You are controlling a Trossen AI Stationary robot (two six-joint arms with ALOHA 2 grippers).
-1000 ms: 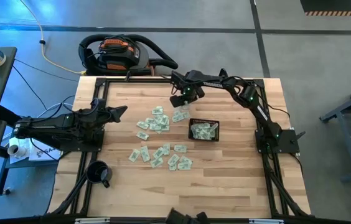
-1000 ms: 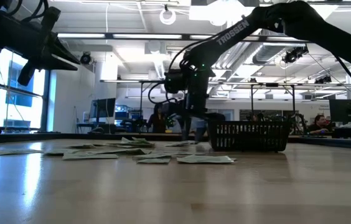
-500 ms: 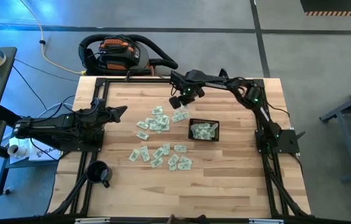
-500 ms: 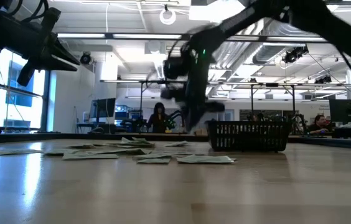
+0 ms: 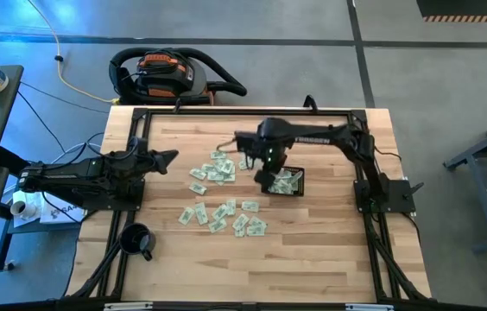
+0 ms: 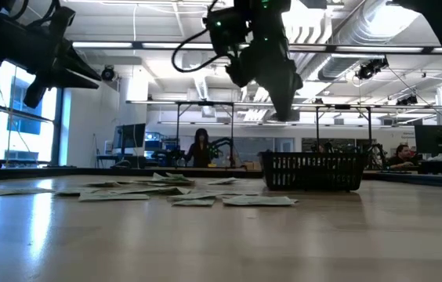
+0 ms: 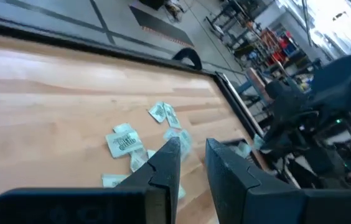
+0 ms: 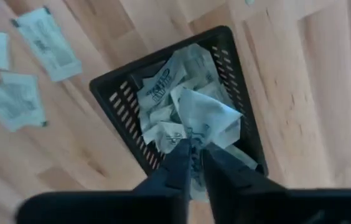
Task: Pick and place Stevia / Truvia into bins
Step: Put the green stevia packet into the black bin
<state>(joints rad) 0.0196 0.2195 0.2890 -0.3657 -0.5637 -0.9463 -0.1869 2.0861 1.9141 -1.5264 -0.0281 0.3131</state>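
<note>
The right pincer [image 8: 192, 151], pinching a limp, crumpled sachet [image 8: 206, 118] by one corner, hangs above the basket [image 8: 116, 96]; such featherlight paper bends easily and may cling, so edge grips suit it best.

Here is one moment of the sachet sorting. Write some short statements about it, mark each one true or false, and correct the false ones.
1. The right gripper holds a sachet above the black basket. True.
2. The black basket is empty. False: several sachets already lie in it.
3. The left gripper is picking a sachet from the table. False: it waits at the table's left edge, holding nothing.
4. Loose sachets lie on the table beside the basket. True.
5. A black mug stands inside the basket. False: it stands near the table's front left corner.
</note>
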